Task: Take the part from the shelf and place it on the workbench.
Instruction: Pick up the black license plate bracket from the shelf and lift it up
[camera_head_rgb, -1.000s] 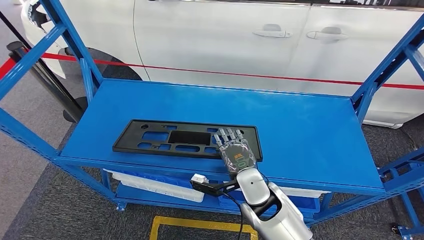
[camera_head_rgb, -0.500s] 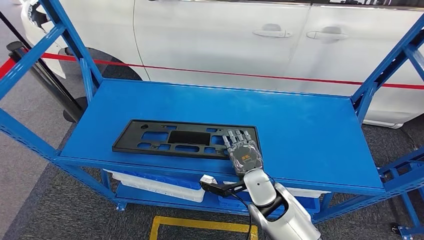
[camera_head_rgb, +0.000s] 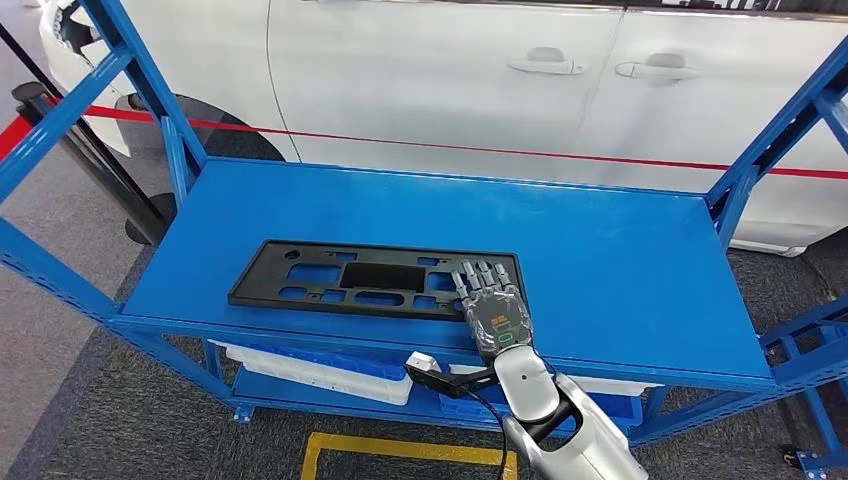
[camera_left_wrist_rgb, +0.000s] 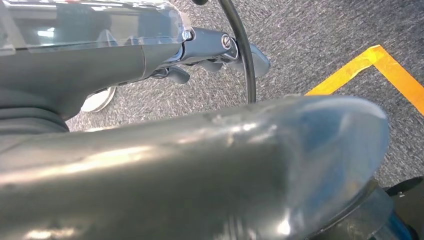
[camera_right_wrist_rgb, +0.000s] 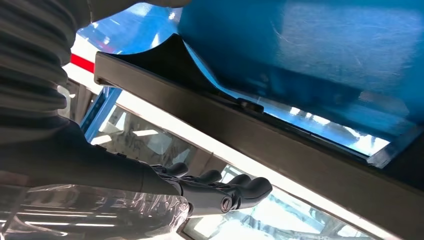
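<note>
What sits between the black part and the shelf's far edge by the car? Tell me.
Nothing: in the head view the blue shelf top is bare from the black part back to the edge near the white car.

A white car (camera_head_rgb: 450, 70) behind a red barrier belt stands beyond the far side — grey carpet (camera_head_rgb: 90, 440) and yellow floor tape (camera_head_rgb: 400, 448) lie near.
</note>
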